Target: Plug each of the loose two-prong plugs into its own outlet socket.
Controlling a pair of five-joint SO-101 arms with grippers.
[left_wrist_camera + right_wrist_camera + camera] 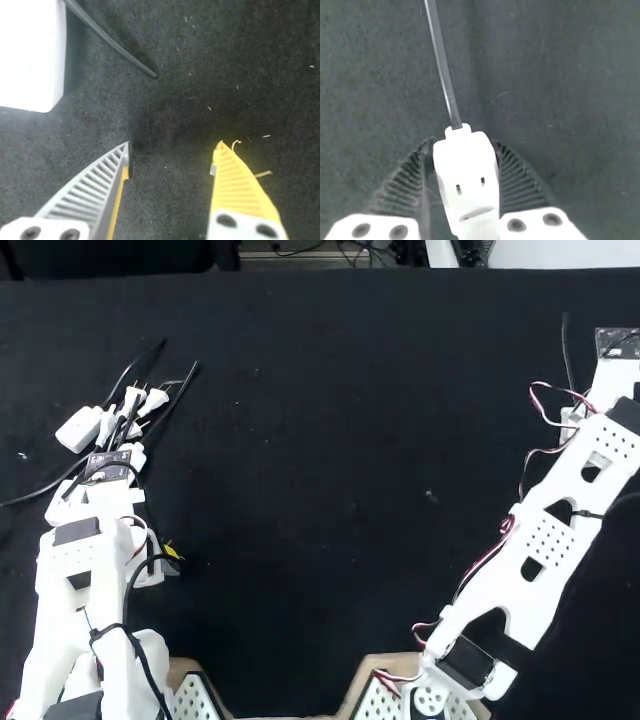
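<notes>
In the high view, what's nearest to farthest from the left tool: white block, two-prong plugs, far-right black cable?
1 and 2. White block, just left of the left tool, and two-prong plugs, just beyond it: too close to call.
3. Black cable, far right.

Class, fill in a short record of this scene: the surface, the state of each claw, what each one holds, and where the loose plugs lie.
surface: black mat
left claw: open, empty, over bare mat
right claw: shut on a white socket, two slots showing
black cord: leads from the socket straight away from the claw
plugs: white, tangled with black cords at the mat's far left, just beyond the left arm
white block: on the mat near the left claw, not touching it
</notes>
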